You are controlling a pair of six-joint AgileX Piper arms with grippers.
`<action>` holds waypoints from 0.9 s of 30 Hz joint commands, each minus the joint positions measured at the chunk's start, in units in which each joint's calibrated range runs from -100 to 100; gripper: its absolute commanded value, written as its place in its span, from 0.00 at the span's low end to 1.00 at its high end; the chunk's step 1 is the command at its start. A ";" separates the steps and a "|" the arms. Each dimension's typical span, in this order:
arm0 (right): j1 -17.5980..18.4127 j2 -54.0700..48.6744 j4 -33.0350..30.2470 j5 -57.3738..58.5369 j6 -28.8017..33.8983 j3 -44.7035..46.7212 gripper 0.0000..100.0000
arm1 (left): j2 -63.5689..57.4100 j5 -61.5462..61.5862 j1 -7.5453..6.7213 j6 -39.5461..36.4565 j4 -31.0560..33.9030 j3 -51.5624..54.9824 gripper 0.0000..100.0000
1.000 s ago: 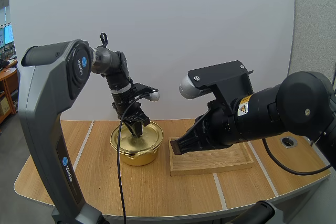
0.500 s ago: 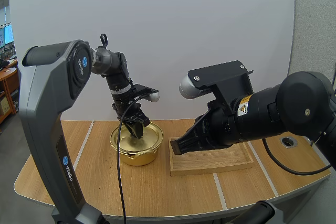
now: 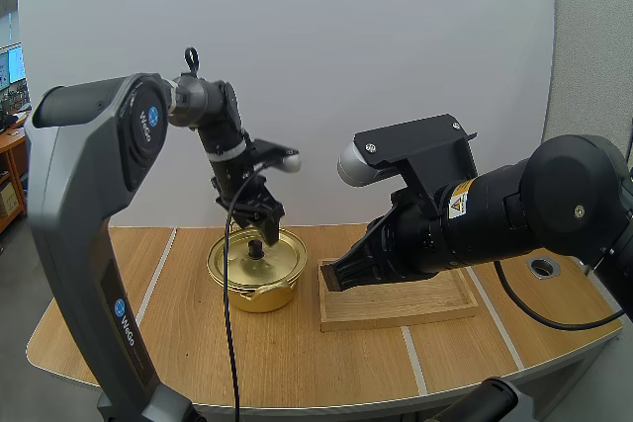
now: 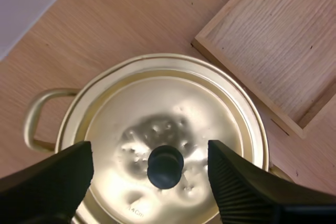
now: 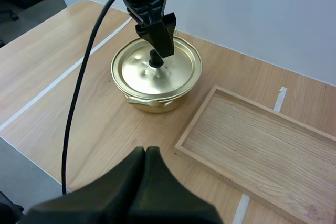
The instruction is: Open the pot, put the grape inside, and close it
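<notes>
Gold pot (image 3: 257,274), lid (image 4: 173,114) on, sits left of centre on the surface (image 3: 297,363).
My left pincer (image 4: 150,156) hangs released astride the black knob (image 4: 165,167); my right pincer (image 5: 147,153), clenched empty, hovers by the wooden tray (image 3: 396,321) alongside.

Left end effector (image 4: 150,156) spread, right one (image 5: 146,157) closed

Gold pot (image 3: 253,294), gold lid (image 4: 212,111), black knob (image 4: 165,167); pale wood tray (image 5: 252,129).

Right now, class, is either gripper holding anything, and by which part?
Nothing is held. The left gripper is open above the knob of the lid; the right gripper is shut on nothing.
</notes>
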 commanded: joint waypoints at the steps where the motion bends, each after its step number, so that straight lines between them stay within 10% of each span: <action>1: -0.25 -0.46 0.16 -0.29 -0.41 0.10 0.00 | -3.26 0.22 -0.08 -0.99 -0.91 -0.51 1.00; 27: -0.25 -0.46 0.16 -0.29 -0.41 0.10 0.00 | -34.49 0.22 -0.08 -3.73 0.89 12.62 1.00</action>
